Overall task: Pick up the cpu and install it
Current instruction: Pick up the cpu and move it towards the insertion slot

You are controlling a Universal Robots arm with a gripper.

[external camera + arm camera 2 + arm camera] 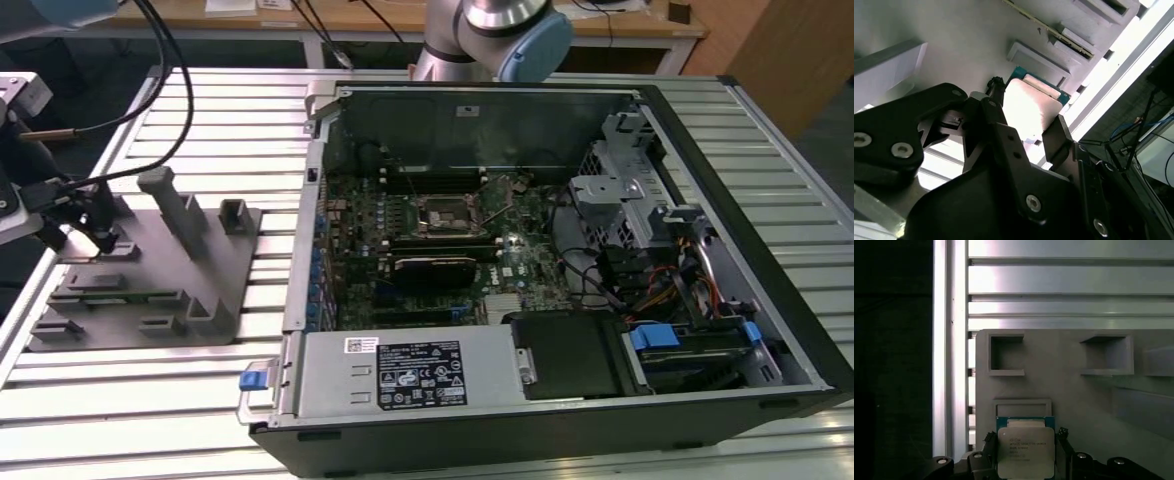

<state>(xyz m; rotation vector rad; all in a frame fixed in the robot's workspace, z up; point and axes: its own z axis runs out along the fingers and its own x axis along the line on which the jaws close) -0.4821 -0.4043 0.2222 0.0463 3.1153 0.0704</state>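
Note:
The cpu [1026, 452], a flat square chip with a pale metal top and a green rim, sits between the black fingers of my gripper [1025, 437]. One finger [989, 441] presses each side of it, so the gripper is shut on it. The second wrist view shows the same grip, the cpu [1029, 105] held between fingers [1058, 134] just over the grey tray [954, 35]. In the exterior view my gripper [83, 238] hangs over the tray's [200, 290] end at that view's left, and the cpu shows as a bright, pale patch between its fingers. The open motherboard socket [445, 212] lies inside the computer case.
The open computer case [534, 250] stands at the exterior view's right of the tray on a slatted metal table [134, 400]. Upright posts [167, 200] rise from the tray. Square recesses [1005, 354] lie in the tray beyond the cpu. Cables [147, 90] trail to my wrist.

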